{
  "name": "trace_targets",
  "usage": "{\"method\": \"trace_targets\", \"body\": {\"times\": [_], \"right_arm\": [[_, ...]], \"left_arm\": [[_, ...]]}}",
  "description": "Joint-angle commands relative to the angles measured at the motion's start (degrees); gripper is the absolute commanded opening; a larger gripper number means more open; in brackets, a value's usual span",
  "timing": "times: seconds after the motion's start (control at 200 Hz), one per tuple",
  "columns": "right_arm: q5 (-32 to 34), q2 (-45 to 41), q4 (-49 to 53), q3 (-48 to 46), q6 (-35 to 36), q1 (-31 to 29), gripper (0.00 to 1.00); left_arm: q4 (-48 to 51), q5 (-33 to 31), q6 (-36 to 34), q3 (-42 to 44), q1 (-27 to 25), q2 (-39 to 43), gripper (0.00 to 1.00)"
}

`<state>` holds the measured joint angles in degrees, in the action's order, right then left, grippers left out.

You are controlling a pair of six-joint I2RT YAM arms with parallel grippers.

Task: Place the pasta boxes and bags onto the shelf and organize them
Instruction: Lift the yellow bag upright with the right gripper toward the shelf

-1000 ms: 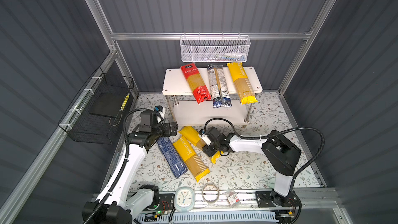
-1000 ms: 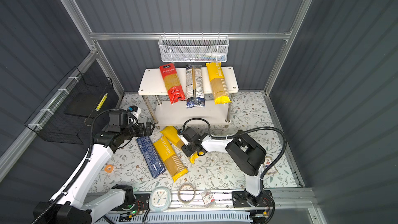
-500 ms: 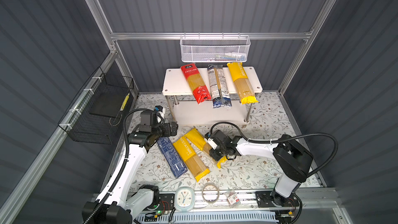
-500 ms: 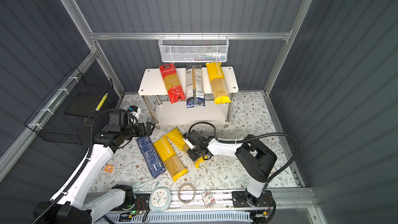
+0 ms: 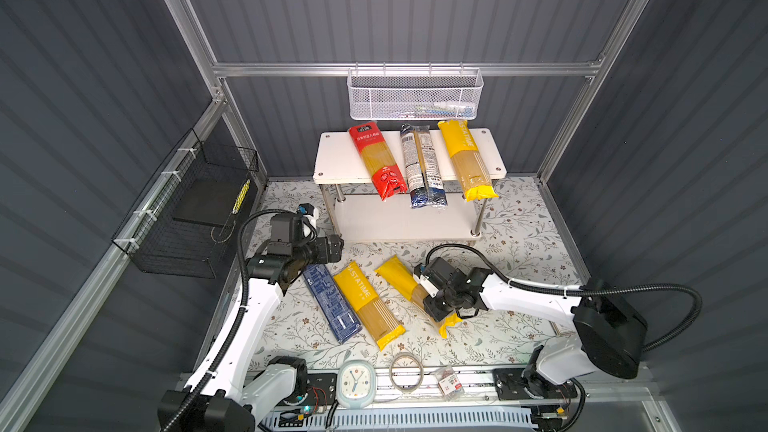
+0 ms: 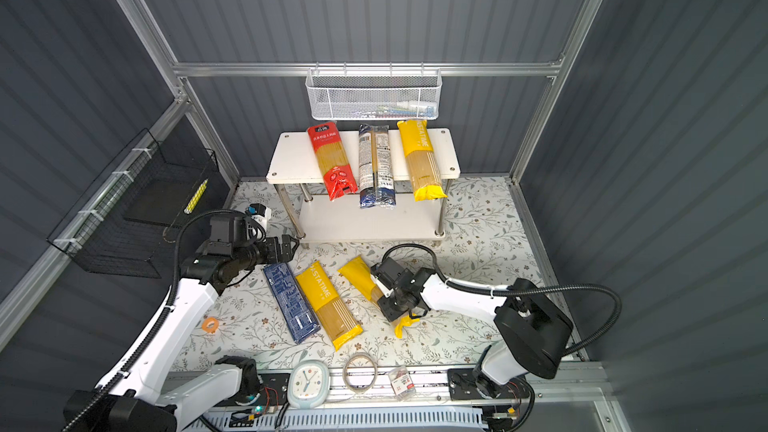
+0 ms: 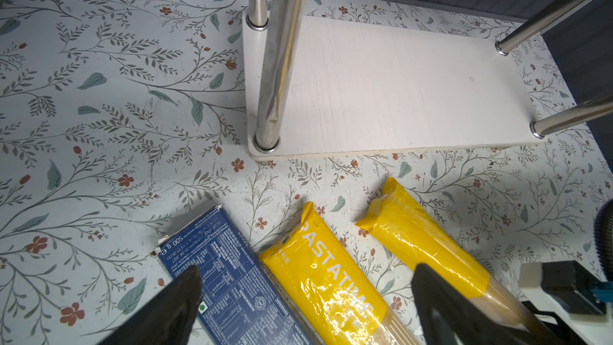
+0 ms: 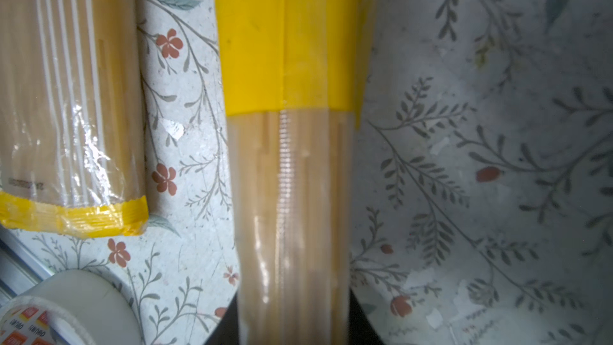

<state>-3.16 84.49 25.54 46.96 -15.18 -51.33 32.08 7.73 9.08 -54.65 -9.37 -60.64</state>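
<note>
The shelf (image 5: pixel 336 155) (image 6: pixel 291 155) stands at the back. Its upper board bears a red bag (image 5: pixel 376 160), a clear bag with dark-blue ends (image 5: pixel 423 168) and a yellow bag (image 5: pixel 467 160); the lower board (image 7: pixel 398 87) is bare. On the mat lie a dark-blue box (image 5: pixel 331 303) (image 7: pixel 232 287), a yellow PASTATIME bag (image 5: pixel 368 305) (image 7: pixel 325 270) and another yellow bag (image 5: pixel 399 280) (image 8: pixel 292 127). My right gripper (image 5: pixel 442 305) (image 6: pixel 401 305) (image 8: pixel 293 326) is shut on that bag near its see-through end. My left gripper (image 5: pixel 332 248) (image 7: pixel 306 293) hangs open above the box's far end, holding nothing.
A white mesh basket (image 5: pixel 415 95) hangs above the shelf and a black wire basket (image 5: pixel 187 209) on the left wall. By the front rail lie a clock (image 5: pixel 355 382), a tape ring (image 5: pixel 407 371) and a small packet (image 5: pixel 448 382). An orange tape roll (image 6: pixel 210 324) sits front left.
My right gripper's jaws have closed on the yellow bag, and gripper and bag have shifted right and toward the front. The right arm's base link swung right. The left arm has not moved.
</note>
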Motion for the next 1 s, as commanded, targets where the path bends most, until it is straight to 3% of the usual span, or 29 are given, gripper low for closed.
{"method": "trace_targets", "body": {"times": [0.0,0.68,0.995], "right_arm": [[1.7,-5.0,0.3,-0.1,-2.6,1.0,0.09],[3.4,-23.9,6.3,-0.1,-5.2,9.5,0.08],[8.9,-17.2,2.7,5.7,-4.2,14.6,0.08]], "left_arm": [[0.7,0.6,-1.0,0.3,0.3,1.0,1.0],[0.6,0.7,-0.9,0.4,0.3,0.9,1.0],[0.7,0.8,-1.0,0.3,0.3,0.7,1.0]]}}
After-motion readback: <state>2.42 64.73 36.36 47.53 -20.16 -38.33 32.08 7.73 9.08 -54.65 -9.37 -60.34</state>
